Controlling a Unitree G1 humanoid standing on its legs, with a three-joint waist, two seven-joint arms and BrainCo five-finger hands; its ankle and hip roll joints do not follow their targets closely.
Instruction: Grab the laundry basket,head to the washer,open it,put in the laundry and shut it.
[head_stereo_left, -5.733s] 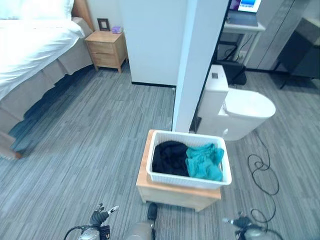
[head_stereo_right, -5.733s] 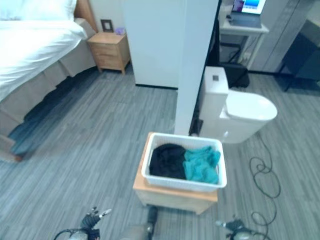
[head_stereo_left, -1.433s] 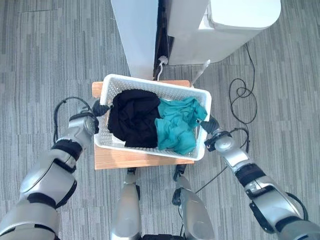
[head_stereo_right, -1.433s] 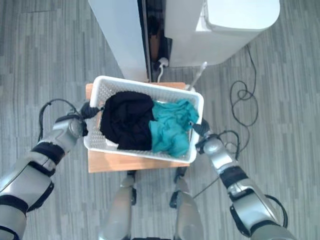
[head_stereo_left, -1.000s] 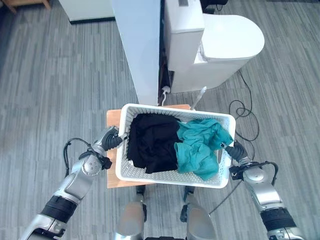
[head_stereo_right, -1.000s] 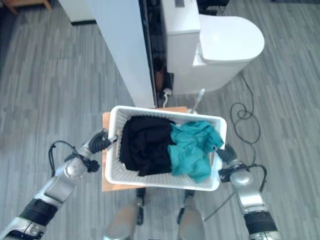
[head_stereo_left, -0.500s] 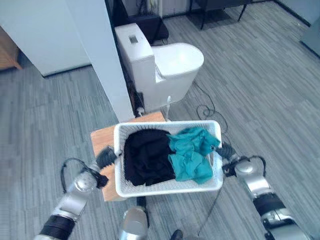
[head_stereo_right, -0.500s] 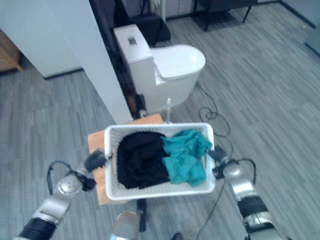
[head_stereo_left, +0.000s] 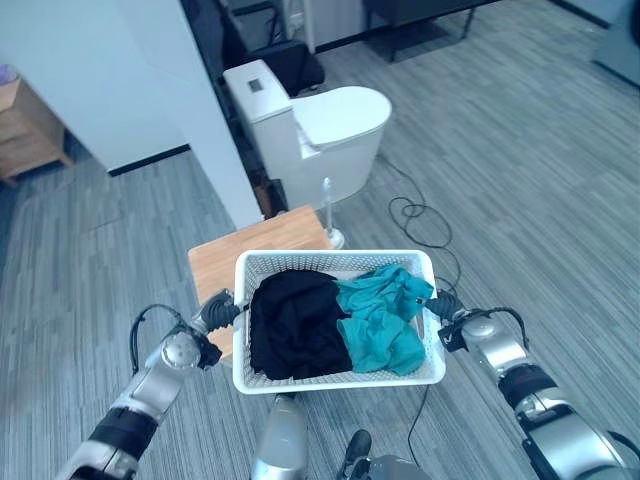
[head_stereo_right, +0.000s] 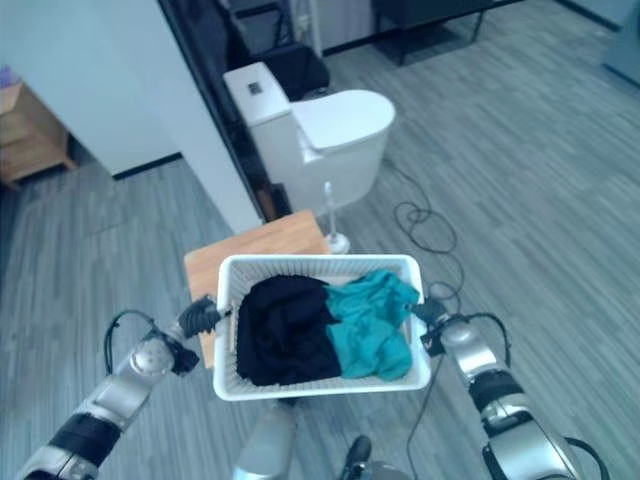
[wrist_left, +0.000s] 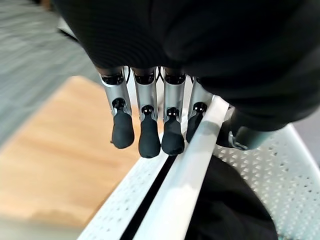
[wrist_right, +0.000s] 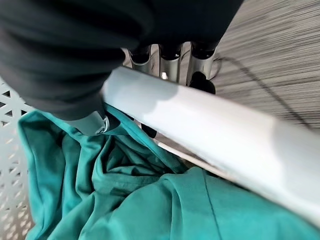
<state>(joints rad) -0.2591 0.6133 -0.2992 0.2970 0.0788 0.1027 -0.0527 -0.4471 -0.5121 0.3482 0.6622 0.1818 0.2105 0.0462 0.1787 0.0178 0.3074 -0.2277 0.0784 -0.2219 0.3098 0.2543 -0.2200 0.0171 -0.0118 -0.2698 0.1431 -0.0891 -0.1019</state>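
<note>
The white laundry basket (head_stereo_left: 340, 379) hangs in the air just in front of me, clear of the wooden stool (head_stereo_left: 252, 254). Inside lie a black garment (head_stereo_left: 291, 326) on my left and a teal garment (head_stereo_left: 384, 320) on my right. My left hand (head_stereo_left: 213, 314) is shut on the basket's left rim (wrist_left: 185, 174), with its fingers (wrist_left: 150, 142) curled under the outside and the thumb inside. At the opposite end my right hand (head_stereo_left: 450, 323) is shut on the right rim (wrist_right: 215, 132), close above the teal garment (wrist_right: 150, 200).
A white toilet (head_stereo_left: 322, 128) stands beyond the stool, with a toilet brush (head_stereo_left: 328, 214) beside it. A white partition wall (head_stereo_left: 140, 80) rises at the back left, and a wooden nightstand (head_stereo_left: 28, 132) sits at the far left. Grey plank floor stretches to the right.
Both hands came up from low down and took the basket by its ends. The basket has left the stool top and hangs nearer me. The view has swung round.
</note>
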